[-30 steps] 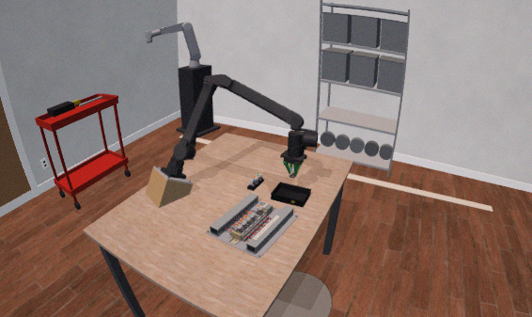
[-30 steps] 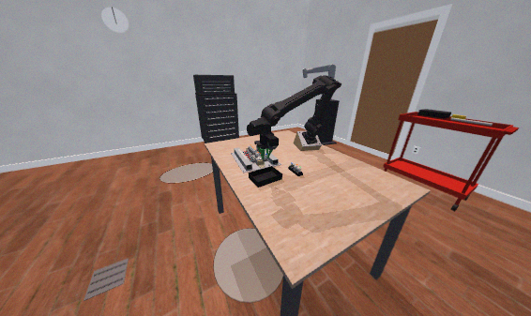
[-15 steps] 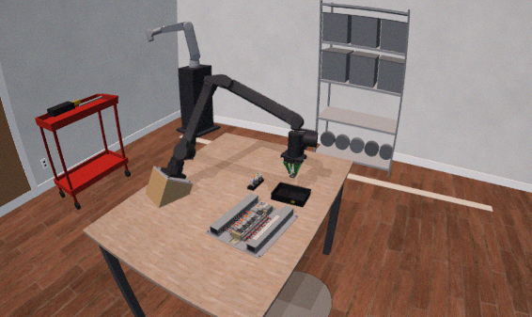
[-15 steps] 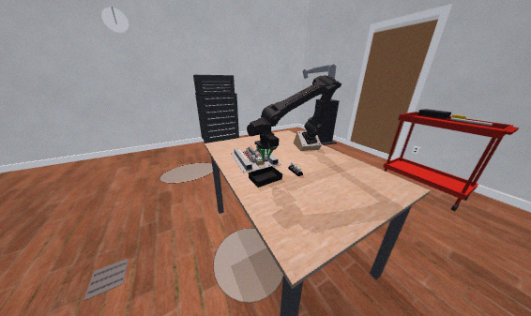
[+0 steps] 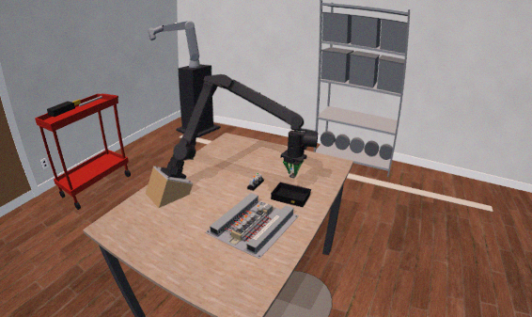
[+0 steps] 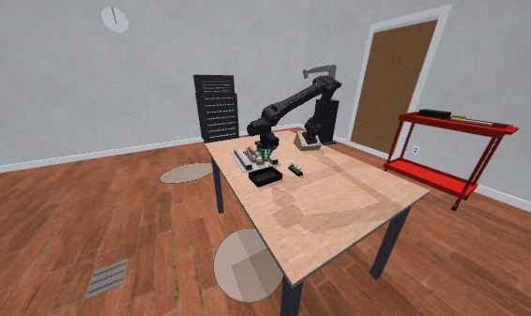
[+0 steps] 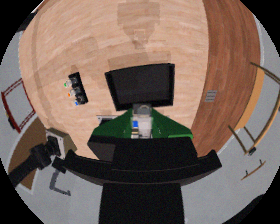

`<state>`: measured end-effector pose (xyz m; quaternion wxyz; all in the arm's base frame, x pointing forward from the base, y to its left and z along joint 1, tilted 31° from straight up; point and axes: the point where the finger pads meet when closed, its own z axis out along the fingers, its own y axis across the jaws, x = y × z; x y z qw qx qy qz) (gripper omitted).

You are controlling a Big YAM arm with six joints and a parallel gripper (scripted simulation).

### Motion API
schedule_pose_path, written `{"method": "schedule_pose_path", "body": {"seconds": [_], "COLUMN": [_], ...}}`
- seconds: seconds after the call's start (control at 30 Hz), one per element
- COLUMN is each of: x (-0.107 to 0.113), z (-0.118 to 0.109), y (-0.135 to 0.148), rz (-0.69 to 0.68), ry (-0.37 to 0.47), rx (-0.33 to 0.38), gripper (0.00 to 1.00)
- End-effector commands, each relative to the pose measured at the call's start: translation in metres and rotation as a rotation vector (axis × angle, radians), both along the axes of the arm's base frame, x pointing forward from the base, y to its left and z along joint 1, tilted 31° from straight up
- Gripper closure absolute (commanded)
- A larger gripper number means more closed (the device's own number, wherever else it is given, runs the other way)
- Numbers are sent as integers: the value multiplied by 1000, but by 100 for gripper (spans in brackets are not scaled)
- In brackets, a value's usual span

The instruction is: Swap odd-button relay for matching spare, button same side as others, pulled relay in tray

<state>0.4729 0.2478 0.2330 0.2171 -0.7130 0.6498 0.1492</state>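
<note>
My gripper (image 5: 292, 171) hangs above the far edge of the black tray (image 5: 290, 194) and is shut on a pale relay (image 7: 141, 123), which shows between the green fingers in the wrist view. The tray (image 7: 141, 86) lies just ahead of the fingers there and looks empty. The spare relay (image 5: 256, 180) stands on its small black holder left of the tray; it also shows in the wrist view (image 7: 76, 88). The grey relay panel (image 5: 253, 221) with its row of relays lies nearer the front of the table. Button colours are too small to tell.
The arm's tan base block (image 5: 165, 186) sits at the table's left. A red cart (image 5: 83, 144) stands left of the table, a metal shelf (image 5: 361, 83) behind it. The table's right edge is close to the tray.
</note>
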Motion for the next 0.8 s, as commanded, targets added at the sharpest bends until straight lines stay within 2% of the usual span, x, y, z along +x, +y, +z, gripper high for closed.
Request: {"method": "schedule_pose_path", "body": {"seconds": [0.0, 0.4, 0.77], "x": [-1, -1, -1], "z": [8, 7, -3], "y": [7, 7, 9], "rz": [3, 3, 2], "ry": [1, 2, 7], "rx": [1, 1, -1], "gripper": [100, 100, 100]}}
